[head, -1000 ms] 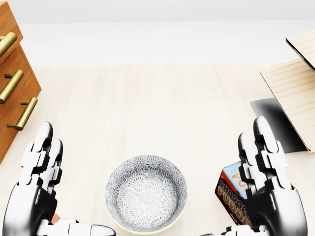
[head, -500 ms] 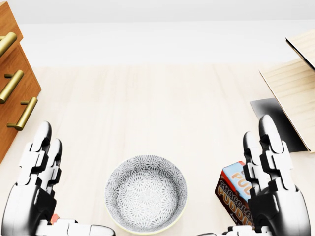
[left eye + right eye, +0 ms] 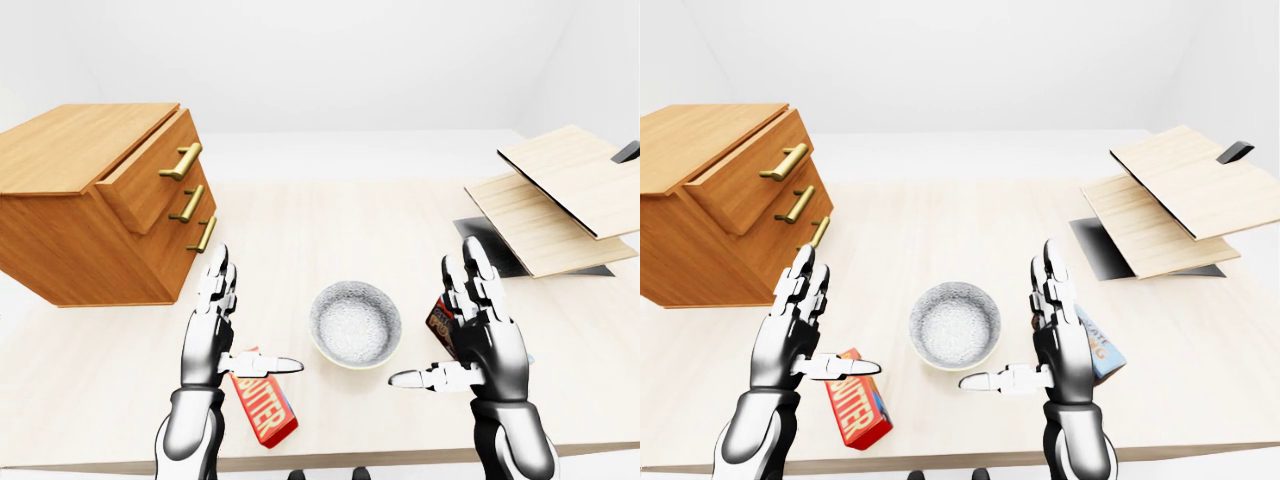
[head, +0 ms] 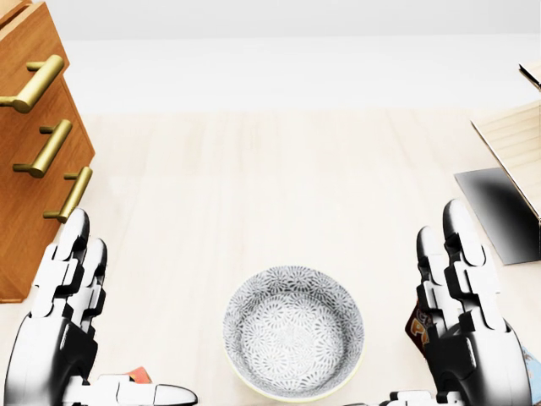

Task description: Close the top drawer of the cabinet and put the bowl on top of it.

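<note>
Left hand [image 3: 212, 330] and right hand [image 3: 482, 335] both hang spread, fingers straight, gripping nothing. Bowl [image 3: 355, 324] sits on the table [image 3: 330, 220] between your two hands, touched by neither. Cabinet [image 3: 95, 200] stands up and left of your left hand, top drawer [image 3: 150, 175] sticking out past the ones below. Nothing done yet, I judge: you still have to push the drawer in, then lift the bowl onto the cabinet top.
</note>
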`<state>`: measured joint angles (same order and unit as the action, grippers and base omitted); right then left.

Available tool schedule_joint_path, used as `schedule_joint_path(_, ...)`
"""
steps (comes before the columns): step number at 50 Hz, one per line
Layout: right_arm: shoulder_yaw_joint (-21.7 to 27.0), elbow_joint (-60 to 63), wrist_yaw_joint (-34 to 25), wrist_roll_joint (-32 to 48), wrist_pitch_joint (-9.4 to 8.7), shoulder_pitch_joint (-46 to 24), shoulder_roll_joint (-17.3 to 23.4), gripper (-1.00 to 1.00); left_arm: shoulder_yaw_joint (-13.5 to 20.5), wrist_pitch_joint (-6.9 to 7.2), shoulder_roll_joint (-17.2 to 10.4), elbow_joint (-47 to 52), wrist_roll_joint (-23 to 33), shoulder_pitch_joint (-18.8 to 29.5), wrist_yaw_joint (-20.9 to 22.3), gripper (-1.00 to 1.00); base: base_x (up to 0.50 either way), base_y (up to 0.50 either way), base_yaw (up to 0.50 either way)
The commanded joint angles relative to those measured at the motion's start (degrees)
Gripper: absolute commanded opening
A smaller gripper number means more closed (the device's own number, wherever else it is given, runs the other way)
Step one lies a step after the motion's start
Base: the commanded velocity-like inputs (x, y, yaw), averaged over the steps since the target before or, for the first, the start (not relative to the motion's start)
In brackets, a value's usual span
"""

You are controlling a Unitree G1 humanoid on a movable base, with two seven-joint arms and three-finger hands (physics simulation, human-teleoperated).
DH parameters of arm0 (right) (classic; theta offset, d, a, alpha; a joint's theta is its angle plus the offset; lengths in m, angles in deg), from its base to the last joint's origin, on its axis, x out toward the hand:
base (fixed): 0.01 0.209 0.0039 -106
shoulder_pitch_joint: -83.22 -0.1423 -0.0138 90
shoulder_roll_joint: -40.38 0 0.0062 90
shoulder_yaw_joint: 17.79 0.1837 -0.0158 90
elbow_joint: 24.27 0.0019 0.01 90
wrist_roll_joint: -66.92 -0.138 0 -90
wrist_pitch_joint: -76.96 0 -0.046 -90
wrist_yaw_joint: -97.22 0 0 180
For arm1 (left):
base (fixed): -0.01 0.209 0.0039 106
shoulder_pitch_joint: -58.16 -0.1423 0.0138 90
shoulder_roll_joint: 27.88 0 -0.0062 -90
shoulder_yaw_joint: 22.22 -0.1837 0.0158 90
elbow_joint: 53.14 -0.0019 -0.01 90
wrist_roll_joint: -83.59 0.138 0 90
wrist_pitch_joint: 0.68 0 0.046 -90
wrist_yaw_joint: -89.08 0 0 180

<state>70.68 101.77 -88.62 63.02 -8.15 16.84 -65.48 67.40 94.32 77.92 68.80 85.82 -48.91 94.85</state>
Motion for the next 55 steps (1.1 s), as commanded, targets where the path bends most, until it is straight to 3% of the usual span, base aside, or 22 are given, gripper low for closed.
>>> schedule_joint_path(1, 0.16, 0.34, -0.15, -0.37, -0.19, 0.11, 0.05, 1.00, 0.11, 0.00, 0.01, -0.35, -0.02, 0.25, 0.01, 1.00, 0.00, 0.18, 0.00)
schedule_joint_path(38, 0.14, 0.22, -0.64, -0.94, -0.37, 0.04, 0.03, 1.00, -0.45, 0.00, -0.13, -2.18, 0.22, 1.04, -0.39, 1.00, 0.00, 0.15, 0.00)
schedule_joint_path(50, -0.12, 0.67, -0.80, -1.08, 0.11, 0.62, 0.07, 1.00, -0.14, 0.00, -0.26, -4.09, -0.72, 3.48, 0.57, 1.00, 0.00, 0.00, 0.00)
schedule_joint_path(55, -0.19, 0.82, -0.82, -1.18, 0.11, 0.85, 0.16, 1.00, 1.46, 0.00, -0.51, -8.14, -1.51, 7.18, 0.67, 1.00, 0.00, 0.00, 0.00)
